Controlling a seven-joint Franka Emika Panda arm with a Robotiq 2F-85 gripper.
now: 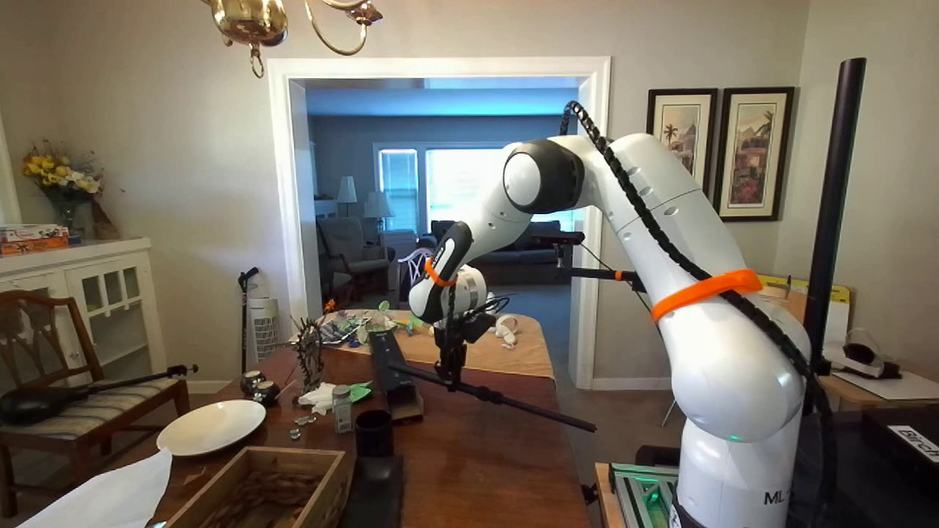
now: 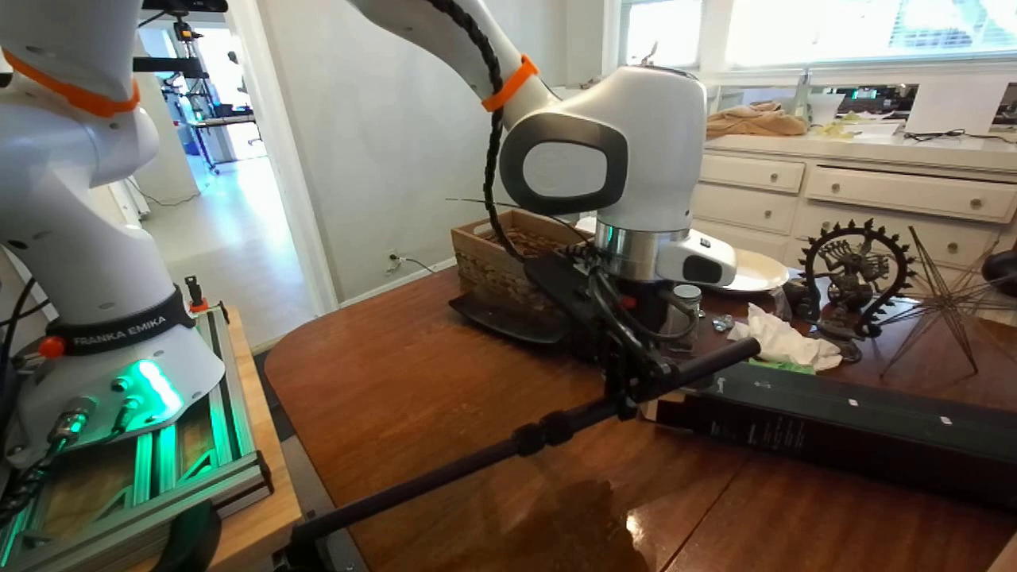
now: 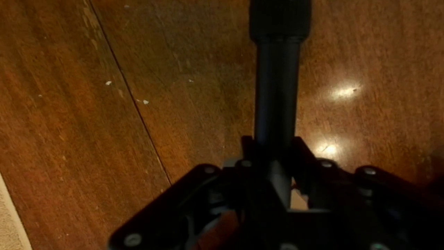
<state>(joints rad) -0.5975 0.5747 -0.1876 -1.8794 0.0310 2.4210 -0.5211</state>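
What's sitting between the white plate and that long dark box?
Both exterior views show a crumpled white tissue or cloth, something green, a lidded jar and small clear bits there.

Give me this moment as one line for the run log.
gripper: closed on black pole | grip: nearer one end | pole: over wooden table | on table: long black box, ring-framed statue

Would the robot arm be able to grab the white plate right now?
Probably not: its gripper is closed around a long black pole, and a jar stands roughly on the way to the white plate.
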